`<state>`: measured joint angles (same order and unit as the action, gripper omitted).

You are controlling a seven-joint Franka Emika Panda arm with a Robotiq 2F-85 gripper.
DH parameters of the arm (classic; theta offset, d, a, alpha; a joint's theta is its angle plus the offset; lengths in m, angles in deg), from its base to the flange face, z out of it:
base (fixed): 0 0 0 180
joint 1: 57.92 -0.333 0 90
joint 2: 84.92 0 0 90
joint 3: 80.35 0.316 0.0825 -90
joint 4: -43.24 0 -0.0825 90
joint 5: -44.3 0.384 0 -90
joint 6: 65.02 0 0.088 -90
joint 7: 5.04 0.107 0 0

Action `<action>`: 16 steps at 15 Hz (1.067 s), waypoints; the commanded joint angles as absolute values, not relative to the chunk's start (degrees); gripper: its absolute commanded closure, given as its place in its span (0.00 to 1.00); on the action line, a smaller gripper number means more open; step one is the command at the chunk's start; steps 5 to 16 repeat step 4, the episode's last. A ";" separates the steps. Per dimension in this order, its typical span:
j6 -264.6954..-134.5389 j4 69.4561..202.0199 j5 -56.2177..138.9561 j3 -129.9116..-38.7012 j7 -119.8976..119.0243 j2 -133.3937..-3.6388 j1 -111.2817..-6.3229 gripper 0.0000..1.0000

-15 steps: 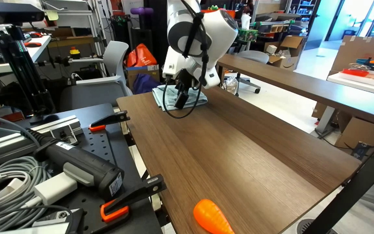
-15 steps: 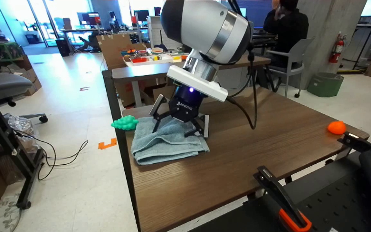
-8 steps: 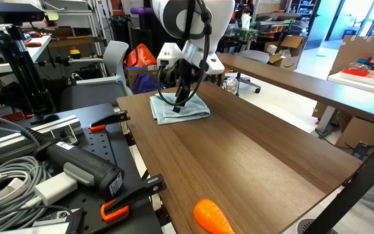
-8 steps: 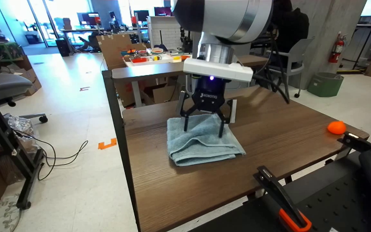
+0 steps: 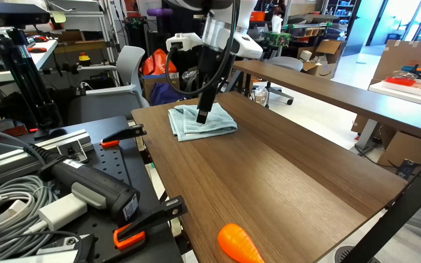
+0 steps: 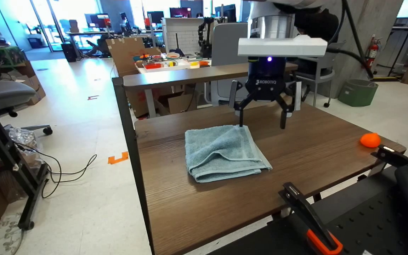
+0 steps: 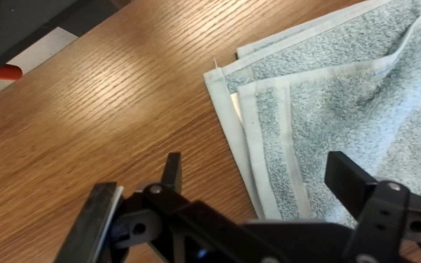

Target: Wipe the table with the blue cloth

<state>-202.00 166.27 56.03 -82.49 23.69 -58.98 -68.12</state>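
While cloth (image 6: 225, 152) lies on tbl (image 6: 313, 152), tool (image 6: 262, 126) higher vs b4, spread.

My gripper (image 6: 261, 124) hung above the worktop (image 6: 225, 212). In an exterior view, the cloth (image 6: 218, 148) lay on the worktop before my gripper and to its left, while a loose item (image 6: 370, 140) lay well to its right. Another table (image 6: 175, 76) stood behind my gripper, and a bench (image 6: 352, 209) bearing clamps (image 6: 305, 209) stood before it, rightward. In the wrist view, one of my fingers (image 7: 345, 179) overlapped the cloth, the other the worktop.
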 commanded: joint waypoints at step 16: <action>-198.88 170.80 55.49 -81.51 23.54 -65.42 -66.89 0.00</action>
